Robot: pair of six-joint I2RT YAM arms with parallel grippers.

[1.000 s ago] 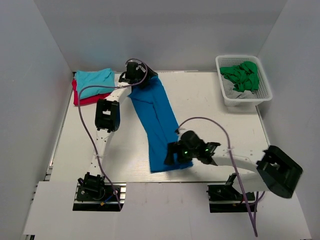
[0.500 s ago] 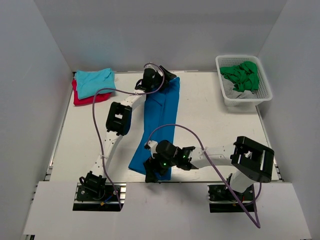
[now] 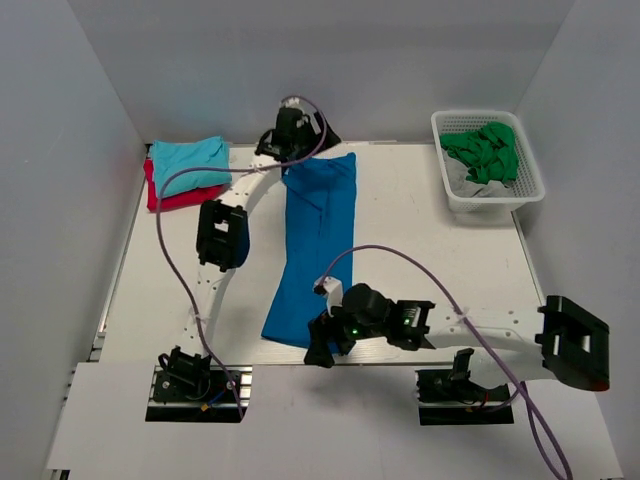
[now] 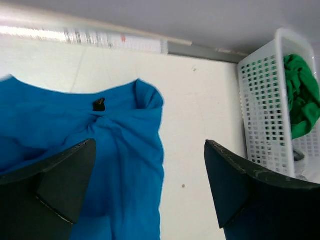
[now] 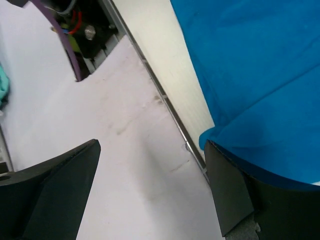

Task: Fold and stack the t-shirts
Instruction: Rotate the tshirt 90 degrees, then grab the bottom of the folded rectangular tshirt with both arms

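Note:
The royal-blue t-shirt (image 3: 315,240) lies as a long folded strip down the middle of the table, collar end (image 4: 100,107) at the back. My left gripper (image 3: 300,140) hovers open over that far end (image 4: 150,182), with nothing between its fingers (image 4: 60,187). My right gripper (image 3: 320,350) stands open at the shirt's near corner (image 5: 235,145) by the table's front edge (image 5: 170,107); its right finger (image 5: 235,200) is beside the hem, not closed on it. The turquoise t-shirt (image 3: 188,158) rests folded on the red one (image 3: 172,198) at the back left.
A white basket (image 3: 522,195) holding green cloth (image 3: 485,150) stands at the back right, also in the left wrist view as the basket (image 4: 262,110). Grey walls close in the table on three sides. The left arm's base and cable (image 5: 75,22) show near the front edge.
The blue shirt's near end has swung from the right to the left of centre and the strip now lies straighter. The right gripper followed to the near edge; the left shifted right along the back.

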